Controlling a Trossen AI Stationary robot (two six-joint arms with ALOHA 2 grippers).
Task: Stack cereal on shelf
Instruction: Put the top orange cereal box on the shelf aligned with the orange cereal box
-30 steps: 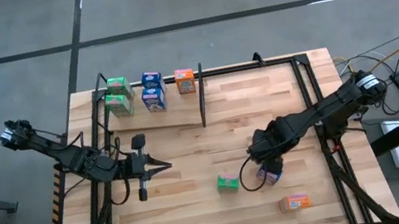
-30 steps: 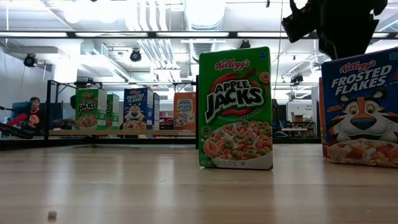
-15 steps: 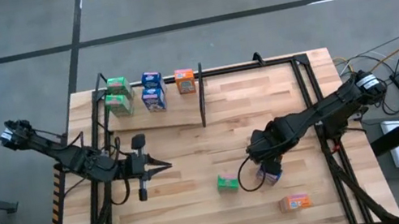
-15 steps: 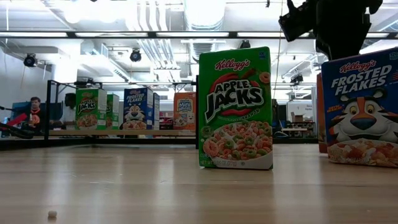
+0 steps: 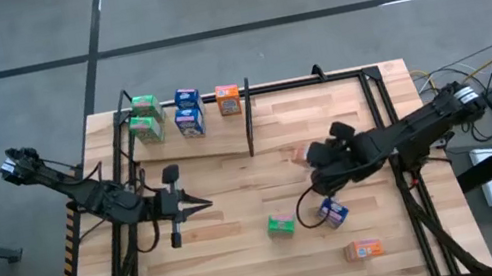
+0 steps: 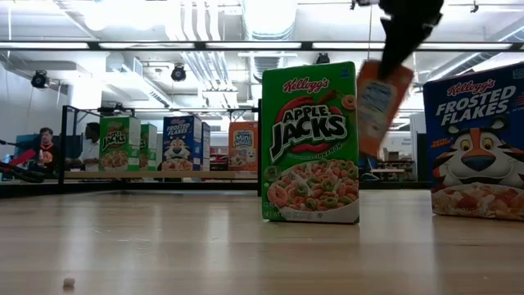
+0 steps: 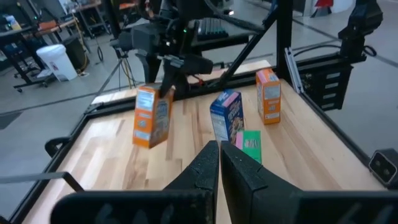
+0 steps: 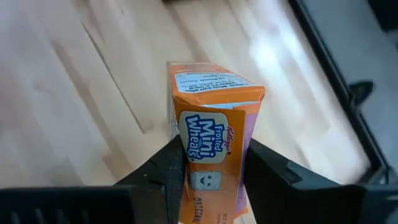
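My right gripper (image 5: 313,155) hangs above the table's middle right, shut on an orange cereal box (image 6: 379,102) that is up in the air. On the table near it stand a blue box (image 5: 332,211), a green box (image 5: 282,224) and another orange box (image 5: 365,249). The shelf (image 5: 226,139) lies at the far left, with two green boxes (image 5: 145,117), two blue boxes (image 5: 186,110) and one orange box (image 5: 228,98) standing on it. My left gripper (image 5: 205,203) waits shut over the table's left part. My right gripper pinches the orange box between its two fingers (image 8: 163,174), on two opposite sides (image 8: 186,155) near the box's upper end (image 7: 163,93). The fingers slant down from the table's right. The box hangs tilted below them, clear of the table.
A black upright rod (image 5: 248,117) stands at the shelf's right end. Black frame rails (image 5: 379,114) run along the table's right and far edges. Bare wood lies between the shelf and the loose boxes. People sit in the room beyond the table (image 6: 45,147).
My right gripper has shut on the orange box that stood behind the blue box, then risen and gone toward the table's far edge. The orange box is now lifted clear and tilted. The blue box stays on the table.
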